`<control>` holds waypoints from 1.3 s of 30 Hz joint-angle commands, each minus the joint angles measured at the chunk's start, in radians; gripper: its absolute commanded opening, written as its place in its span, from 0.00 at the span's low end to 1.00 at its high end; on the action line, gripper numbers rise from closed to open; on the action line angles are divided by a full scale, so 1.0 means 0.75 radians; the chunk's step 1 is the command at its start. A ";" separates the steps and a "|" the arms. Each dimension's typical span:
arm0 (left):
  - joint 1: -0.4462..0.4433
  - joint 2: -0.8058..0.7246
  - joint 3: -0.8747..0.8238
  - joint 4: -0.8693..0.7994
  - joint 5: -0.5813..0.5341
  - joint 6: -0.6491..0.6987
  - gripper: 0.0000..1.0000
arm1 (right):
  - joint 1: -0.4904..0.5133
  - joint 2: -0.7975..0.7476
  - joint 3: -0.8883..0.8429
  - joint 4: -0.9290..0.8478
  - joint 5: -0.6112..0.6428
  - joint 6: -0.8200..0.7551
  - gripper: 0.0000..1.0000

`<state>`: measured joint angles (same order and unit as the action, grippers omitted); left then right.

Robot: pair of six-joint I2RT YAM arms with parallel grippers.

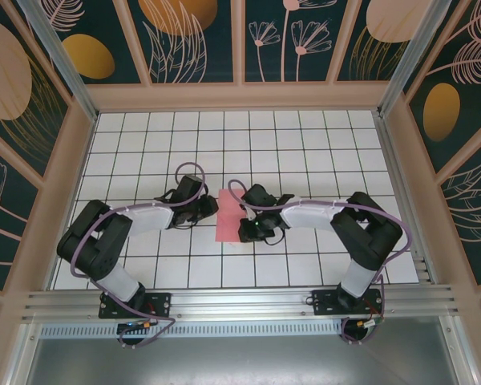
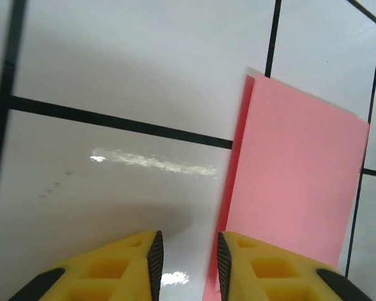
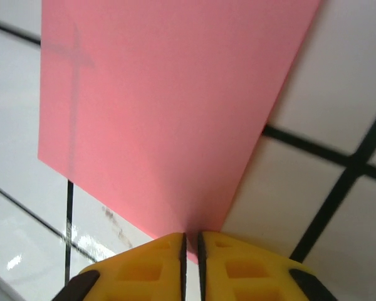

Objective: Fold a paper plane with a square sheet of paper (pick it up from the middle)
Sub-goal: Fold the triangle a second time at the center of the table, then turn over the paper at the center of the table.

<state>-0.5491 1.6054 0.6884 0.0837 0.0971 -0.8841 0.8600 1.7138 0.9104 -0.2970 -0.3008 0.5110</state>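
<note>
Paper, place: the pink sheet of paper (image 1: pixel 229 215) lies on the white gridded desk (image 1: pixel 305 144), about mid-desk, between the two claws.
Paper, shape: a narrow rectangle with both short ends cut square. From the left wrist (image 2: pixel 297 182) two layers show, with a darker strip peeping out along one long edge.
Paper, long axis: in the top view it runs from the near side of the desk toward the far wall, almost in line with the grid and leaning only slightly. That is roughly crosswise to the line from one claw to the other.
Paper, lie: from the right wrist (image 3: pixel 169 106) a grid line shows faintly through the pink, so most of it seems to rest flat.
Left claw, place: the left claw (image 1: pixel 215 205) sits just beside the paper's left long edge, low over the desk.
Left claw, state: its wrist view (image 2: pixel 188 263) shows the jaws parted by a narrow gap. Bare desk shows through the gap, and the paper's edge runs down by the inner face of one finger (image 2: pixel 224 263).
Right claw, place: the right claw (image 1: pixel 248 226) is at the paper's right long edge, toward the near end, and overlaps it in the top view.
Right claw, state: its wrist view (image 3: pixel 191 251) shows the jaws drawn to a thin slit. A corner of the paper meets the tips, and I cannot tell whether it is nipped or merely touched.
</note>
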 commanded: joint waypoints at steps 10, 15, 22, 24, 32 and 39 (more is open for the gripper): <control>0.005 -0.340 -0.175 0.068 0.071 -0.106 0.61 | -0.068 0.007 0.316 -0.020 0.227 -0.020 0.36; -0.007 -0.333 -0.236 0.207 0.191 -0.173 0.64 | -0.143 0.135 0.405 0.000 0.239 -0.016 0.36; -0.064 -0.276 -0.251 0.249 0.200 -0.217 0.66 | -0.213 0.325 0.511 -0.007 0.243 -0.051 0.35; -0.077 -0.263 -0.251 0.253 0.199 -0.227 0.66 | -0.218 0.355 0.530 -0.017 0.248 -0.068 0.35; -0.079 -0.273 -0.278 0.230 0.132 -0.271 0.69 | -0.184 0.300 0.496 -0.073 0.252 -0.140 0.44; -0.080 -0.248 -0.294 0.309 0.184 -0.299 0.70 | -0.185 0.165 0.310 0.011 0.050 -0.107 0.51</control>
<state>-0.6044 1.4059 0.4812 0.2607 0.2245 -1.0859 0.7162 1.8942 1.1854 -0.3096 -0.1860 0.4274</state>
